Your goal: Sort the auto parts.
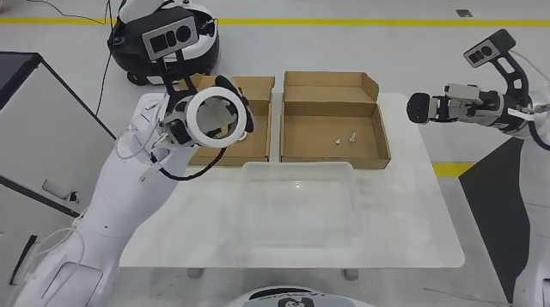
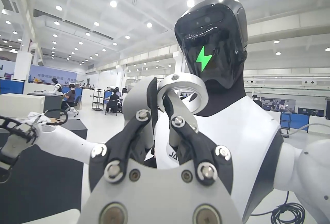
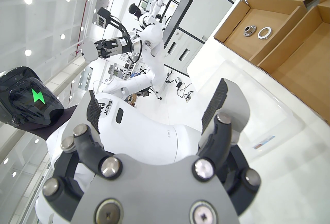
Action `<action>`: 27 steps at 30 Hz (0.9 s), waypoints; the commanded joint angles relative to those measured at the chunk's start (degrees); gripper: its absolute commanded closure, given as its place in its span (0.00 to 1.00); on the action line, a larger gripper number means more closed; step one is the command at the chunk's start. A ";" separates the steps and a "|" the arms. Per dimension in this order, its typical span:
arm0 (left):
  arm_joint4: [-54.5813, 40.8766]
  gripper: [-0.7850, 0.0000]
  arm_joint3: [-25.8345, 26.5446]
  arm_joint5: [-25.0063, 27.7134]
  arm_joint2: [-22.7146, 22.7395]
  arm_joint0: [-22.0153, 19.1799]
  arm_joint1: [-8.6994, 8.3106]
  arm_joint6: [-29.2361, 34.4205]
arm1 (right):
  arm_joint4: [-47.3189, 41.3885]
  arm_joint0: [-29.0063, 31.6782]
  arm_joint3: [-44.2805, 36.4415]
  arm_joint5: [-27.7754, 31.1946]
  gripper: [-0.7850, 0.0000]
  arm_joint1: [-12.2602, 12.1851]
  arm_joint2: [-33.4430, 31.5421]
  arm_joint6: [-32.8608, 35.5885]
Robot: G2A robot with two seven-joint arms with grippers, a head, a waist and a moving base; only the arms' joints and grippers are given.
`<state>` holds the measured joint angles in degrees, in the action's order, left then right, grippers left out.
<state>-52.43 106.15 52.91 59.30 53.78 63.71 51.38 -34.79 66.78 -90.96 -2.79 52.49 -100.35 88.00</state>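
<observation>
My left gripper point(image 2: 161, 104) is shut on a silver metal ring point(image 2: 180, 91) and holds it high above the table, turned up toward the robot's head. In the top view the ring point(image 1: 215, 118) hangs over the left cardboard box point(image 1: 258, 126). That box holds a metal flange point(image 3: 249, 30) and a flat ring point(image 3: 265, 33). Two small metal parts point(image 1: 345, 139) lie in the right cardboard box point(image 1: 296, 135). My right gripper point(image 3: 154, 106) is open with nothing in it, off the table's right edge point(image 1: 418, 107).
A clear plastic tray point(image 1: 296, 195) sits on the white table point(image 1: 412, 238) in front of the boxes. Another robot point(image 1: 168, 36) stands behind the table at the back left. A light grey cabinet point(image 1: 26, 118) is on the left.
</observation>
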 commanded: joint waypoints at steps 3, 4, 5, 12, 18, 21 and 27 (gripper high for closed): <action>0.00 1.00 0.00 0.01 0.00 0.01 0.00 -0.01 | 0.00 0.00 0.00 0.00 0.00 0.00 0.00 0.00; 0.00 1.00 0.00 0.01 0.00 0.01 0.00 -0.01 | 0.00 0.00 0.00 0.00 0.00 0.00 0.00 0.00; 0.00 1.00 0.00 0.01 0.00 0.01 0.00 -0.01 | 0.00 0.00 0.00 0.00 0.00 0.00 0.00 0.00; 0.48 1.00 0.47 -0.80 0.13 0.42 0.03 -0.83 | 0.00 0.00 0.00 0.00 0.00 0.00 0.00 0.00; 5.26 1.00 -1.77 -4.82 1.64 0.99 0.23 -2.84 | 0.00 0.00 0.00 0.00 0.00 0.00 0.00 0.00; 8.81 1.00 -4.62 -7.14 2.67 1.26 0.08 -1.87 | 0.00 0.00 0.00 0.00 0.00 0.00 0.00 0.00; 12.88 1.00 -7.49 -11.02 4.43 3.35 -0.41 0.85 | 0.00 0.00 0.00 0.00 0.00 0.00 0.00 0.00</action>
<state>-39.90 98.85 42.44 63.47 56.69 63.38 51.74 -34.79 66.78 -90.96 -2.79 52.49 -100.35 88.00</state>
